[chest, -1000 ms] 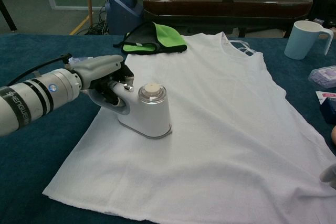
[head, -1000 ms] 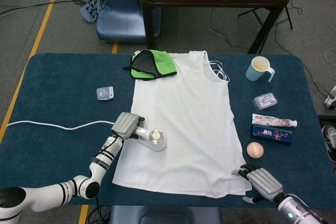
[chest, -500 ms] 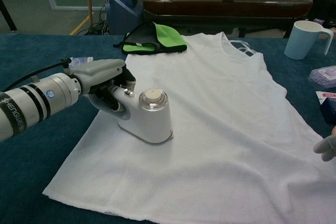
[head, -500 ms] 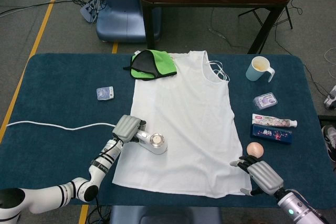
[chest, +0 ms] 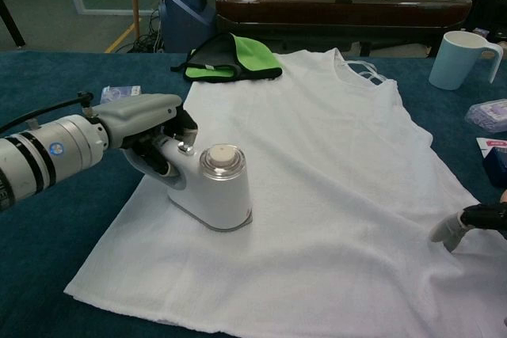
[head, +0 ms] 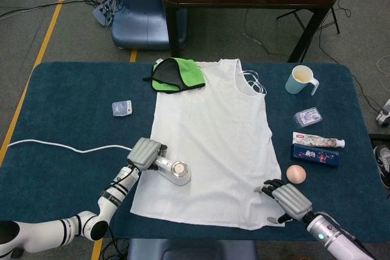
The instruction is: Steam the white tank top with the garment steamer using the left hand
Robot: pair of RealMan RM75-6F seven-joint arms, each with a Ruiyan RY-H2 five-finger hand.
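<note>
1. The left hand (chest: 146, 120) has its fingers (chest: 184, 124) clamped on the handle of the steamer (chest: 215, 189), which stands plate-down on the top (chest: 333, 164), near the garment's lower left edge.
2. The right hand (head: 286, 200) sits at the top's lower right corner, fingers (head: 268, 185) spread and holding nothing; the chest view shows the tips touching the cloth, seemingly to pin it.
3. The top lies flat on the blue worktop (head: 73, 126), neck end far from the robot, a green-and-black cloth (head: 177, 75) overlapping its far left shoulder.
4. A white cord (head: 61, 146) trails left from the steamer's side across the worktop.
5. To the right, off the top: a mug (head: 301, 80), small packets (head: 308, 117), a box (head: 315, 154) and a ball (head: 297, 174).
6. Judged step: steaming is under way, along the left side of the top.
7. Next move calls for sliding the steamer smoothly over uncovered cloth without bunching it, cord kept slack.
</note>
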